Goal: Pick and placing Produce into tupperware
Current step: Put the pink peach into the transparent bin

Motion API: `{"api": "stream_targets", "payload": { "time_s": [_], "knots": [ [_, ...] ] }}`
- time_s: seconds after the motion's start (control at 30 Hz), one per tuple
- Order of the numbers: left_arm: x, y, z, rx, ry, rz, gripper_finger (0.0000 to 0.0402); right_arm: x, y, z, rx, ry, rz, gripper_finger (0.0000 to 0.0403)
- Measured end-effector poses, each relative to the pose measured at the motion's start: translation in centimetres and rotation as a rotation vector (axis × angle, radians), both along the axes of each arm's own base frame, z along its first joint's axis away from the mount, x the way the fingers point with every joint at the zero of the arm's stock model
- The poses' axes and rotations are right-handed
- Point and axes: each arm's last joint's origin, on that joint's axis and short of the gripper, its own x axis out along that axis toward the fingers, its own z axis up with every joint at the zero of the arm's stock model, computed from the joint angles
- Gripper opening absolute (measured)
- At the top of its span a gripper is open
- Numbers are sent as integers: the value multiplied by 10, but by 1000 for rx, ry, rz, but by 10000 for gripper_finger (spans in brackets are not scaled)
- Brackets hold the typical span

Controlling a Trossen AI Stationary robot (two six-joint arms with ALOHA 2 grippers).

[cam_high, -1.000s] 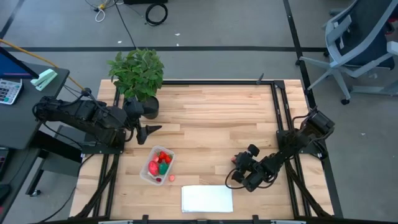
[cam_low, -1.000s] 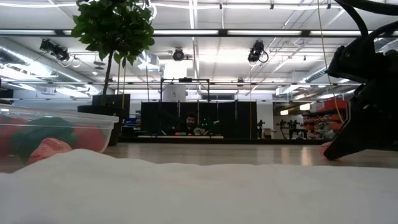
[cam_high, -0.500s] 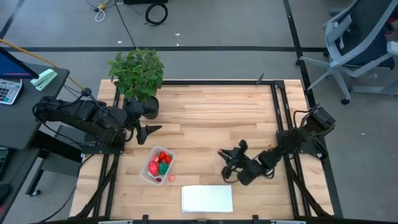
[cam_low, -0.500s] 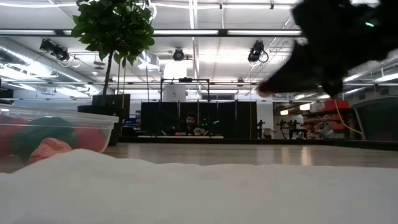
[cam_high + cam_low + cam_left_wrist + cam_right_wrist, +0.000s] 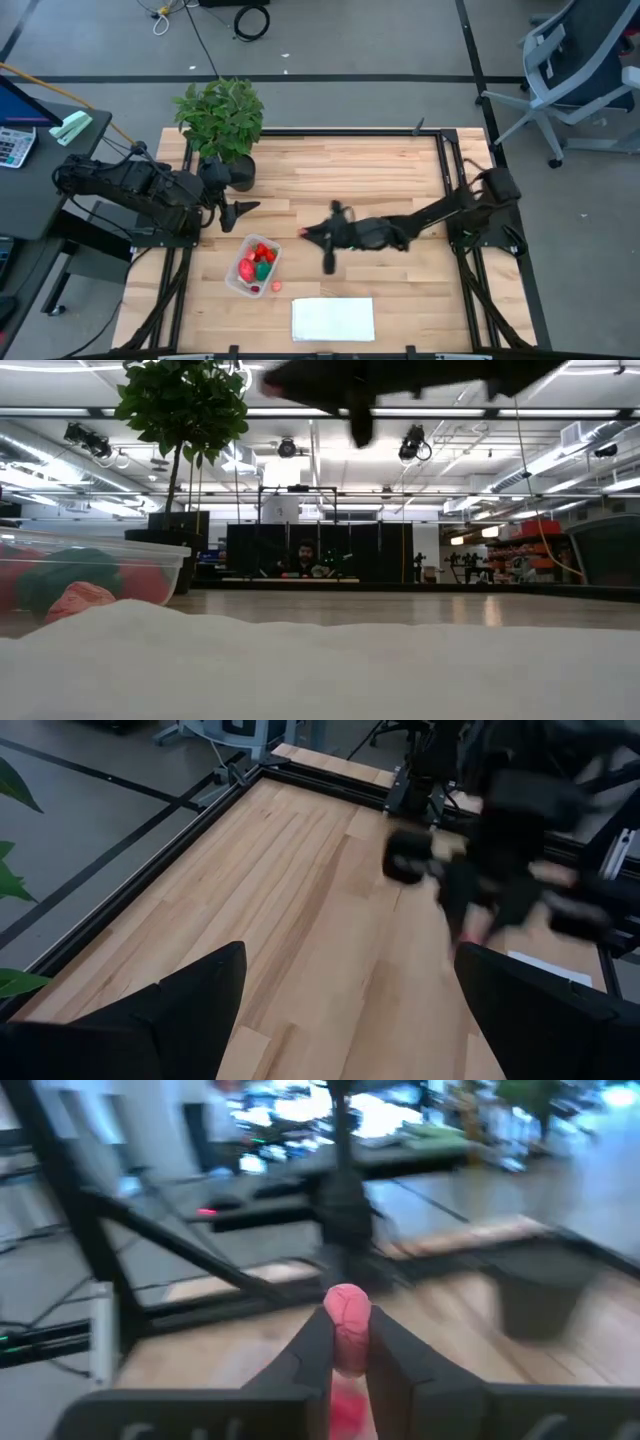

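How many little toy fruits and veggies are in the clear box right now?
About 6 that I can make out in the clear box: red ones at the top, two pink ones, a green one, a small dark red one. More may be hidden. The right gripper carries another pink piece.

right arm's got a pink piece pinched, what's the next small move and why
Probably carry it on toward the tupperware and stop above it: the right gripper holds the pink produce piece in mid-air over bare table, short of the tub. The left gripper waits by the plant pot.
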Motion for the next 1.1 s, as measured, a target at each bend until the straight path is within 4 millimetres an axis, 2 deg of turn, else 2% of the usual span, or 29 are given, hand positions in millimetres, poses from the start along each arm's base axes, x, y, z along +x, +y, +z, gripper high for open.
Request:
{"api": "stream_targets", "payload": {
  "time_s": [0.13, 0.27, 0.47, 0.63, 0.83, 0.93, 1.1],
  "knots": [
    [0, 0, 0, -1, -5, 0, 364, 53, 16, -6, -89, -2, 107, 68],
    [0, 0, 0, 0, -3, 0, 364, 100, 29, -27, -165, 95, 126, 83],
    [0, 0, 0, 10, 8, -4, 364, 144, 32, -48, -195, 183, 117, 79],
    [-1, 0, -1, 12, 14, -4, 364, 159, 26, -62, -208, 317, 147, 90],
    [-1, 0, -1, 11, 15, -3, 364, 161, 23, -67, -216, 393, 150, 131],
    [-1, 0, -1, 8, 15, -2, 364, 160, 24, -61, -214, 380, 153, 156],
    [-1, 0, -1, -31, 2, 17, 364, 152, 26, -32, -232, 376, 159, 187]
  ]
}}
